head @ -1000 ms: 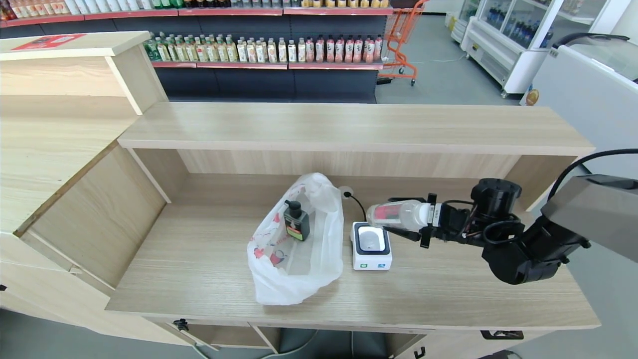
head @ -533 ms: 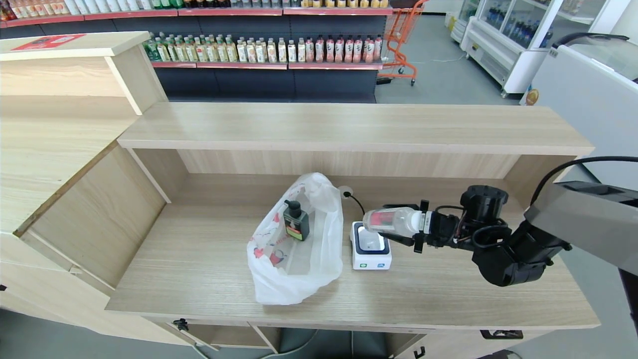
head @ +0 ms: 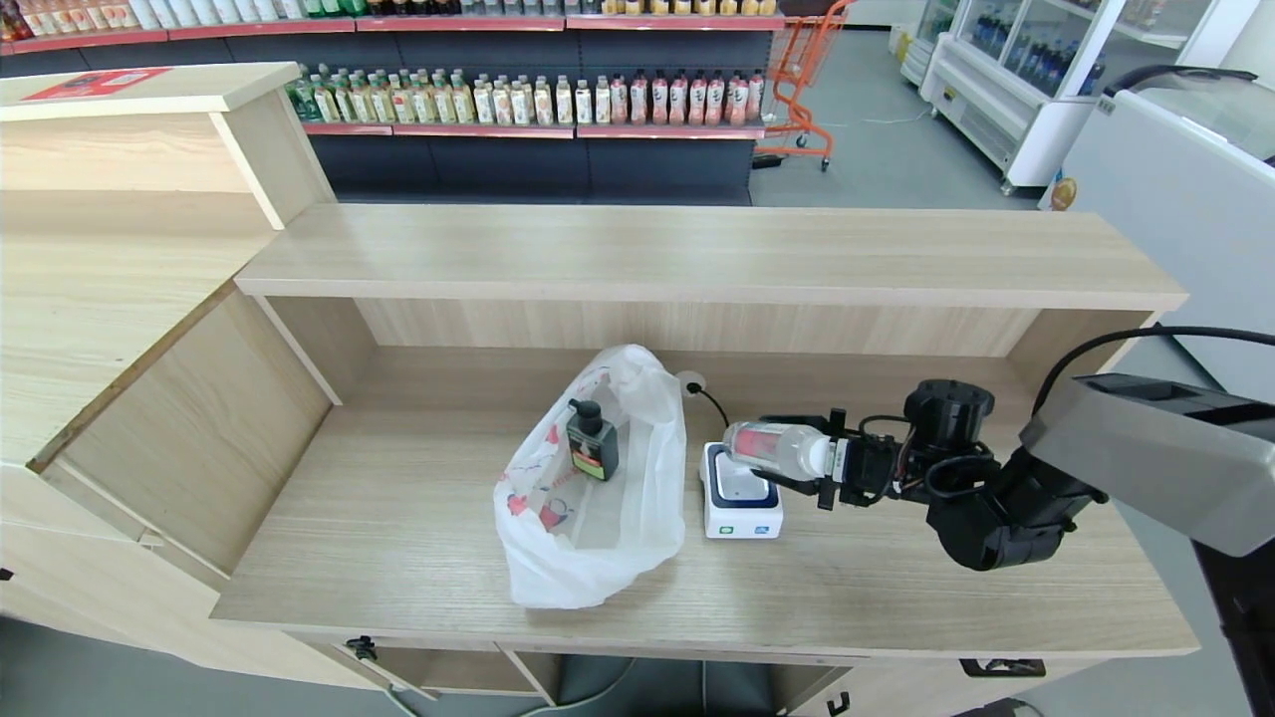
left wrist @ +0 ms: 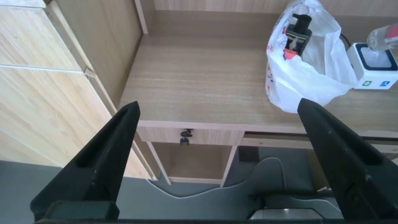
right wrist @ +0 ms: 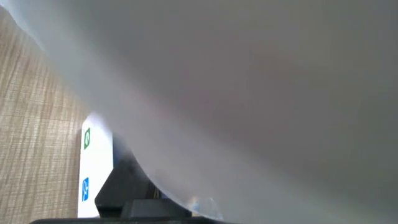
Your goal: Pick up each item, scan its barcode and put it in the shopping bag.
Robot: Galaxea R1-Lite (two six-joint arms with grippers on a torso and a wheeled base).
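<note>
My right gripper is clamped on a clear plastic bottle with a pink label. I hold it lying on its side, bottom pointing toward the bag, so its flank faces down. It hangs just above the window of the white barcode scanner, not touching it, which I judge is the right pose for a read. From the right wrist the scanner's edge sits close under the bottle.

The scanner stands on the wooden counter, and its black cable runs to a port at the back. Just beside it on my left is the white shopping bag, mouth slumped open toward me. A dark pump bottle already stands inside it, so this bottle is at the scan step, bagging not yet done.

My left gripper hangs with fingers spread wide and nothing between them, off the counter's near edge, well apart from the bag.
</note>
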